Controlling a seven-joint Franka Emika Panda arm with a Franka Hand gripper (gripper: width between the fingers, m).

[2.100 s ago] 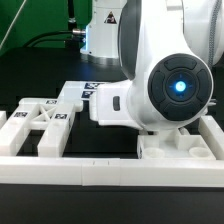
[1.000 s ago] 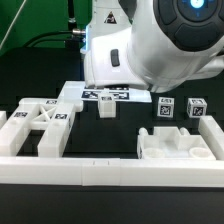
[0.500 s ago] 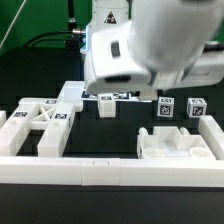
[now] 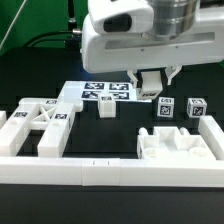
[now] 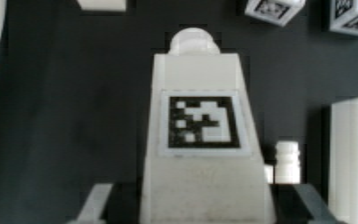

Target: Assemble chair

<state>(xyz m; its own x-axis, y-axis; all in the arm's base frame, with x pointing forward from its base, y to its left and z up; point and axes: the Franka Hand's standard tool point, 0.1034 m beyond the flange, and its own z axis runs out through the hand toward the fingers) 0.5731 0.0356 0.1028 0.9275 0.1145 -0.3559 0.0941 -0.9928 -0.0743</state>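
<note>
I'm seeing the gripper [image 4: 153, 87] hanging above the black table [image 4: 125, 135] w/ its jaws drawn in to a narrow gap. It's looking clamped on a long white chair piece [image 5: 197, 90] sitting between the fingers. In the wrist view that piece is filling the centre, carrying a square b/w tag on its face and a rounded knob at its far end. In the exterior view it's showing between the fingers, and it's sitting just off the marker board [image 4: 100, 92], at the board's end toward the exterior view's right. Other chair parts are resting on the table: a cross-braced frame [image 4: 40, 125] at the exterior view's left, a small upright block [image 4: 106, 108] near the middle, two tagged cubes [image 4: 164, 107] [image 4: 197, 106] to the right and a chunky bracket part [image 4: 175, 145] in front of them. A low white border rail [image 4: 110, 172] is running along the front edge. The room behind is showing green, w/ cables [image 4: 30, 40] trailing at upper left. For markings I'm only making out b/w fiducial tags, too coarse to read as text.
</note>
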